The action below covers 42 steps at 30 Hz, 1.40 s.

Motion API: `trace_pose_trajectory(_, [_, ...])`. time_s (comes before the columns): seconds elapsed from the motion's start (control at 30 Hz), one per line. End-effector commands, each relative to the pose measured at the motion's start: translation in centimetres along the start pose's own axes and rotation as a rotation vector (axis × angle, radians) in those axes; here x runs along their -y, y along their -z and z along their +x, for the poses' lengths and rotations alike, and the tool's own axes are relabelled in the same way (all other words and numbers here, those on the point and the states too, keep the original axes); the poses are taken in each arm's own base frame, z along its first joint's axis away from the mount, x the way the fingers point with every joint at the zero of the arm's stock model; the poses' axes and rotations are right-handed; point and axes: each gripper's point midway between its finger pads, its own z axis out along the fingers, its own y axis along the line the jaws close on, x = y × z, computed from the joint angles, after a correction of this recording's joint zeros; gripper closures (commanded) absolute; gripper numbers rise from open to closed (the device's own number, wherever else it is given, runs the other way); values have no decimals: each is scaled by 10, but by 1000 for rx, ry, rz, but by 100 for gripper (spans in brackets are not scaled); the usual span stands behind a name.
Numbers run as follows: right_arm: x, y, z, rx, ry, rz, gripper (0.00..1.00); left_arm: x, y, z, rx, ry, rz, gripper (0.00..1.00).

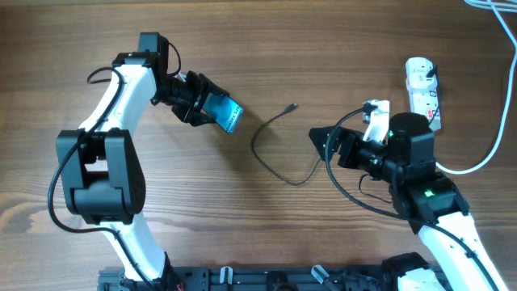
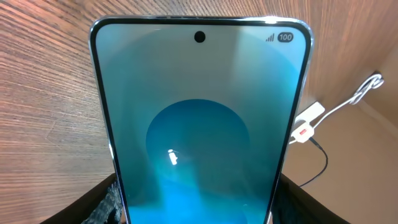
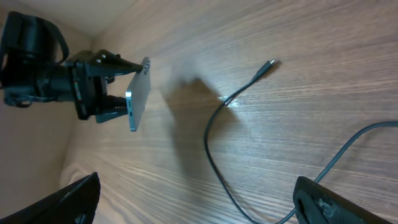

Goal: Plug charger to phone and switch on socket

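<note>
My left gripper (image 1: pixel 202 103) is shut on the phone (image 1: pixel 224 112), holding it off the table with its teal-blue screen tilted up. The phone fills the left wrist view (image 2: pixel 199 124) and shows edge-on in the right wrist view (image 3: pixel 140 93). The charger, a thin black cable (image 1: pixel 271 158), lies looped on the table with its connector tip (image 1: pixel 292 106) to the right of the phone; the tip also shows in the right wrist view (image 3: pixel 268 64). My right gripper (image 1: pixel 325 144) is open and empty, hovering beside the cable's loop. The socket (image 1: pixel 422 90) lies at the far right.
A thick white lead (image 1: pixel 497 121) runs from the socket along the right edge of the wooden table (image 1: pixel 242 226). The socket and its red switch show small in the left wrist view (image 2: pixel 306 124).
</note>
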Motion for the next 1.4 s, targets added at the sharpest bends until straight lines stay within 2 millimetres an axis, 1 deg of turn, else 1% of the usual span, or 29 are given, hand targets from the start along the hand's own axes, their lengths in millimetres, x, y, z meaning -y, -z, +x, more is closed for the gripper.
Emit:
trace_pose_trajectory(0.0, [2,-5,-15,54,-20,55,0,16,14,6,21,-25,39,96])
trace_pose_trajectory(0.07, [4,-20,-17,41,-55,50,0,18,13,6,22,-29,42,96])
trace_pose_trajectory(0.1, [-2,-39,-22,27,-63,-10,0,19,12,6,29,-18,40,96])
trace_pose_trajectory(0.17, [0,-60,-28,28,-64,-43,0,22,10,4,44,-34,43,96])
trace_pose_trajectory(0.2, [4,-71,-26,13,-112,-48,0,22,10,3,48,-37,42,96])
trace_pose_trajectory(0.23, [6,-88,-20,-30,-165,-79,0,21,9,2,59,-35,33,96])
trace_pose_trajectory(0.27, [4,-99,-17,-59,-156,-127,0,20,9,-1,78,-37,20,96])
trace_pose_trajectory(0.3, [-3,-108,-14,-85,-129,-196,0,16,8,-5,106,-19,-3,96])
trace_pose_trajectory(0.33, [-7,-112,-13,-94,-109,-232,4,14,8,-8,124,-17,-16,96])
trace_pose_trajectory(0.37, [-14,-122,-11,-99,-80,-285,16,11,7,-11,150,8,-39,96])
trace_pose_trajectory(0.4, [-15,-126,-8,-98,-72,-281,20,10,5,-11,165,25,-52,96])
trace_pose_trajectory(0.47, [-18,-133,-3,-89,-59,-253,31,10,1,-9,183,57,-72,96])
trace_pose_trajectory(0.5, [-21,-137,2,-79,-54,-225,36,14,-5,-4,184,42,-74,96])
trace_pose_trajectory(0.53, [-19,-141,6,-72,-73,-184,39,16,-9,1,178,43,-77,96])
trace_pose_trajectory(0.6, [-18,-145,13,-73,-89,-148,40,19,-15,8,168,42,-82,96])
trace_pose_trajectory(0.77, [-22,-148,19,-72,-128,-131,40,23,-27,23,148,48,-96,96])
trace_pose_trajectory(0.93, [-27,-160,32,-95,-146,-143,40,26,-37,37,127,46,-108,96])
trace_pose_trajectory(1.0, [-31,-163,33,-90,-147,-152,42,27,-40,42,121,36,-114,96])
trace_pose_trajectory(1.1, [-28,-169,40,-86,-169,-122,46,29,-46,50,113,29,-120,96])
trace_pose_trajectory(1.17, [-30,-172,43,-88,-164,-126,47,29,-49,54,107,20,-125,96])
trace_pose_trajectory(1.23, [-27,-176,46,-88,-184,-117,50,30,-51,56,103,14,-127,96])
trace_pose_trajectory(1.3, [-28,-177,46,-83,-180,-115,53,30,-51,57,103,13,-128,96])
trace_pose_trajectory(1.37, [-30,-177,46,-74,-175,-119,54,30,-52,58,102,11,-129,96])
